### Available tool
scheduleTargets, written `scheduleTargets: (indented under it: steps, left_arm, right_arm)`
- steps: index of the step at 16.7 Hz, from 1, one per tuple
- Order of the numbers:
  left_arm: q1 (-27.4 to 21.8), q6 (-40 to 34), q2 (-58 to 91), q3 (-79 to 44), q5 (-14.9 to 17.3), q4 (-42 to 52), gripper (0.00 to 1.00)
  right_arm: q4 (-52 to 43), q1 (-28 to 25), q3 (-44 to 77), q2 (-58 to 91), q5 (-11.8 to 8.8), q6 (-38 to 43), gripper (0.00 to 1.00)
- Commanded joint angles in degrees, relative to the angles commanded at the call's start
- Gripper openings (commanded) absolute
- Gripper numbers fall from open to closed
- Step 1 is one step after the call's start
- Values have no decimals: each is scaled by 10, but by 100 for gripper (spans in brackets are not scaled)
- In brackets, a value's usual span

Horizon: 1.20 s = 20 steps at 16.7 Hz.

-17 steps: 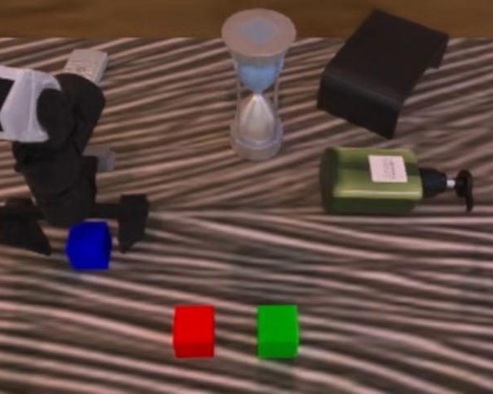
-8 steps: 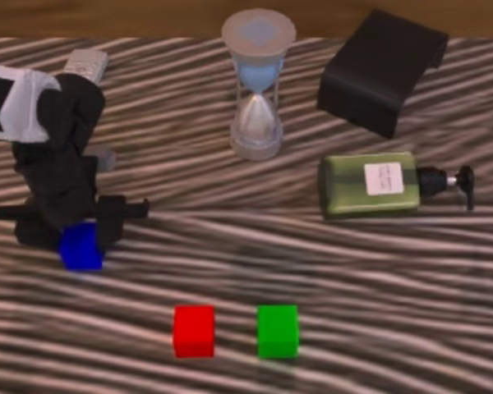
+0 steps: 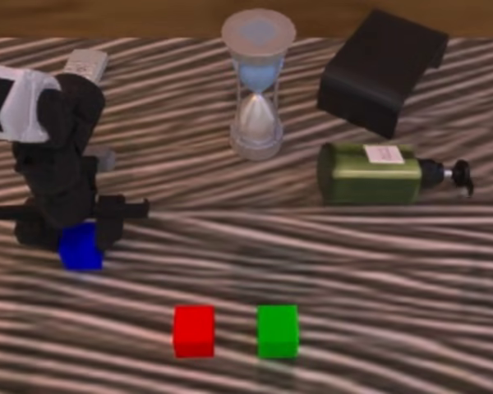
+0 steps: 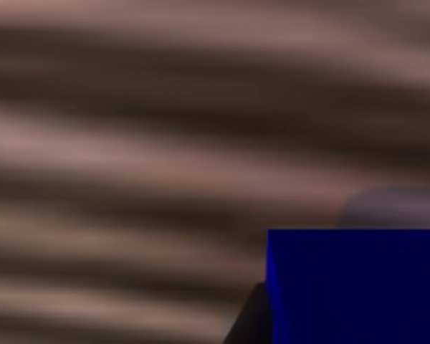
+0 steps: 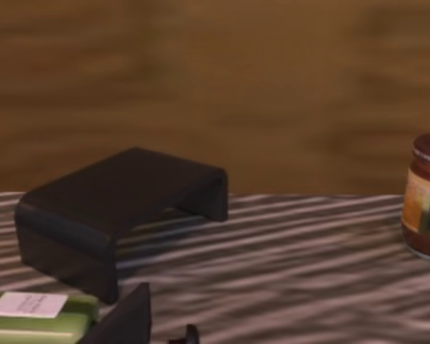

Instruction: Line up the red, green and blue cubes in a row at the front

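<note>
From above, the left claw (image 3: 76,226) is down at the tabletop's (image 3: 378,279) left side, clenched on the small deep-blue cube (image 3: 81,248), which sits between its black fingers. The small bright-red cube (image 3: 194,331) and small bright-green cube (image 3: 278,331) sit side by side near the front. This looks like the pick-up step; next comes a lift and carry to that row. The left wrist view shows blue cube (image 4: 355,287) close up. The right wrist view shows a black claw finger of the parked right arm.
</note>
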<state>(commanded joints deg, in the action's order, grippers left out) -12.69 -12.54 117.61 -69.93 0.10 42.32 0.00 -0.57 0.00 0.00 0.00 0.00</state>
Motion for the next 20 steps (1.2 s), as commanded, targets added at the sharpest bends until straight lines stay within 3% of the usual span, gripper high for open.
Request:
scheduleTargets:
  steps: [5, 11, 15, 18, 20]
  left_arm:
    - [1, 2, -11, -9, -1, 13, 0]
    - [10, -1, -62, -71, -2, 132, 0]
    - [11, -1, -73, -81, -2, 149, 0]
    - [0, -8, -65, -88, -2, 151, 0]
    - [-32, -40, -44, -120, -2, 167, 0]
  right_arm:
    - [0, 0, 0, 0, 0, 0, 100]
    - [0, 0, 0, 0, 0, 0, 100]
    - [0, 0, 0, 0, 0, 0, 100]
    - [0, 0, 0, 0, 0, 0, 100]
    - [0, 0, 0, 0, 0, 0, 100]
